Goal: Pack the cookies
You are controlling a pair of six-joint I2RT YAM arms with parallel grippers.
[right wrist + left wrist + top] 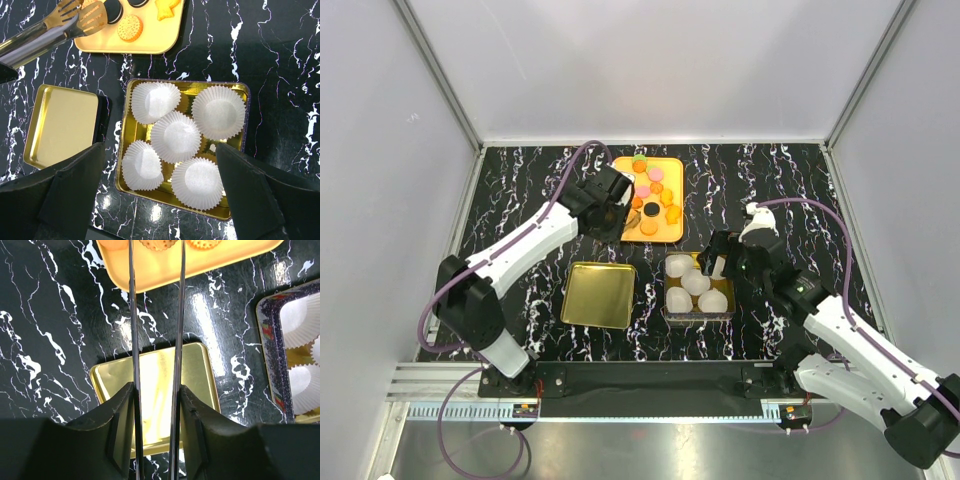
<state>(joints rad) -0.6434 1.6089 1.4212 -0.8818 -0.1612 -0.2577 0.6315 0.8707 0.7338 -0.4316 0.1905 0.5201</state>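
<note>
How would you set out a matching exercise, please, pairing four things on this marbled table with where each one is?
Things:
1. small flat cookies
2. white pleated paper cups
3. shiny metal tongs
4. empty gold square lid

Places:
A. in the gold square tin, below the open right gripper
B. held by the left gripper
C. beside that tin, on the left arm's side
D. on the orange rectangular tray

Pairs: 1-D, 2-A, 3-B, 4-C.
</note>
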